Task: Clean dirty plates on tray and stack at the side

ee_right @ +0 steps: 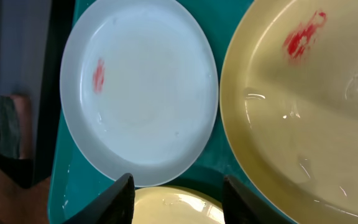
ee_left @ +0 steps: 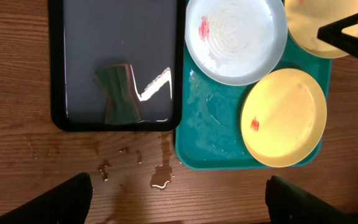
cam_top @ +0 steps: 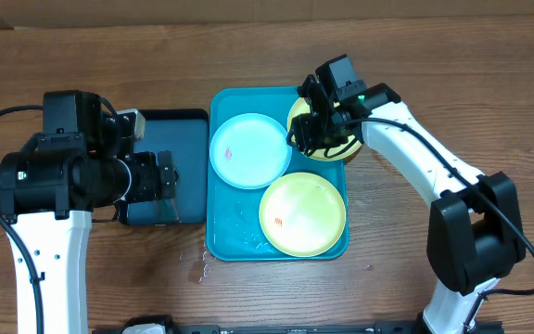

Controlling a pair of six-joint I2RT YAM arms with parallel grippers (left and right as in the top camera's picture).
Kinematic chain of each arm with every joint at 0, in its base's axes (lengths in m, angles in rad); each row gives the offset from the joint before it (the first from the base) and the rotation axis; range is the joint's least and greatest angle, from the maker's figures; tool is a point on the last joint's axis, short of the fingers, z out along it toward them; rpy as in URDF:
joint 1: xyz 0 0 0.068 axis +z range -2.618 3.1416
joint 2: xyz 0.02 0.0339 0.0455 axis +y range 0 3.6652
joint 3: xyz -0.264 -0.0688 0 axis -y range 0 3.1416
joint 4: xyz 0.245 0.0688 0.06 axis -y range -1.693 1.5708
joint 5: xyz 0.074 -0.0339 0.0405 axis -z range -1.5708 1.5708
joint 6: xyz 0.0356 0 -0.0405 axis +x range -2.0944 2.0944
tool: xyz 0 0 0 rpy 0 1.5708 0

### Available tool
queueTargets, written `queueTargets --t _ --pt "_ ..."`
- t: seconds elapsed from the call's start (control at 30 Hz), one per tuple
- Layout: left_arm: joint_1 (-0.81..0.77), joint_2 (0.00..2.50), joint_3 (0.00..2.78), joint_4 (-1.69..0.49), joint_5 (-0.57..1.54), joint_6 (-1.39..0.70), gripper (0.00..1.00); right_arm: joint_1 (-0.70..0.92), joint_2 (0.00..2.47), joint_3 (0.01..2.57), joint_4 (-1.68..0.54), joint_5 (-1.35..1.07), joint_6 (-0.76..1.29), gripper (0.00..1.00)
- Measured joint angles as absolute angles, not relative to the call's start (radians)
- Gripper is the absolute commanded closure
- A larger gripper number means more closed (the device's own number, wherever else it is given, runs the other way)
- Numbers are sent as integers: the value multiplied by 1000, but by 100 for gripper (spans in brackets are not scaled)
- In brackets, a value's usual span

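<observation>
The turquoise tray (cam_top: 219, 223) holds three plates. The light blue plate (cam_top: 248, 150) lies at its far left with a red smear. One yellow-green plate (cam_top: 302, 213) lies near right. The other yellow-green plate (cam_top: 334, 150) sits at the far right corner, over the rim. My right gripper (cam_top: 309, 132) is open above that plate's left edge. In the right wrist view its fingers (ee_right: 182, 199) frame the near plate (ee_right: 173, 213), with the blue plate (ee_right: 138, 93) and smeared far plate (ee_right: 303, 112) beyond. My left gripper (ee_left: 179, 205) is open and empty over the dark navy tray.
A dark navy tray (cam_top: 170, 121) lies left of the turquoise one, holding a green sponge (ee_left: 118, 93) and a wet film. Water drops (ee_left: 160, 177) lie on the wooden table in front of both trays. The tray floor (ee_left: 213, 124) is wet.
</observation>
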State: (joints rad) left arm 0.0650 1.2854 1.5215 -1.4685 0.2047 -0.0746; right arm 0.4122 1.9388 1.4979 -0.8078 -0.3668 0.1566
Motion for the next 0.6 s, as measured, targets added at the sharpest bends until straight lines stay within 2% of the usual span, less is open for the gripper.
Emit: queueTargets --t 0.27,0.6 --pt "65 1285 1522 -1468 205 -75 12 412 1939 1379 -647 -362 165 53" --pt "65 1285 1522 -1459 205 -75 11 419 1939 1224 -419 -358 309 57"
